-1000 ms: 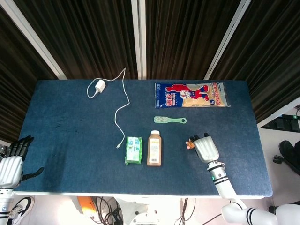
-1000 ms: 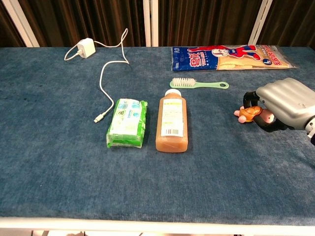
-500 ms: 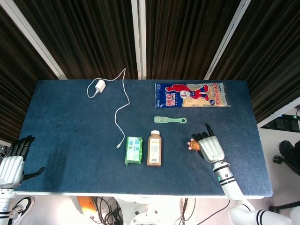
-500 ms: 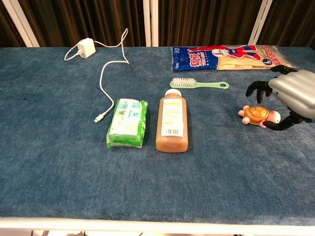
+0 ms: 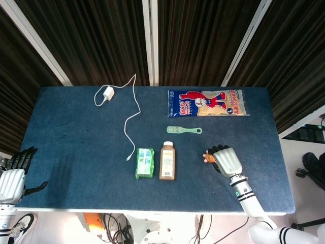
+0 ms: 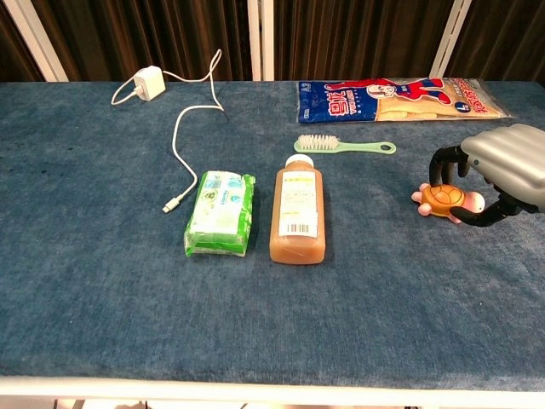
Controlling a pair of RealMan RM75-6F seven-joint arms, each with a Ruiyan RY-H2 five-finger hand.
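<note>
While curled over the small orange toy turtle [image 6: 443,200], the right hand [image 6: 502,170] has not lifted it.
Fingers bracket the turtle on the blue cloth table [image 6: 102,281]; whether they grip is unclear.

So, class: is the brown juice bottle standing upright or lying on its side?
Lying on its side: the brown bottle rests flat on the table, label up, white cap pointing toward the green brush.

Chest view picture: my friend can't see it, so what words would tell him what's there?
The robot's right hand curls its fingers around a small toy turtle on a blue table. Left of it lie a brown bottle, green wipes pack, white charger cable, green brush and snack bag.
</note>
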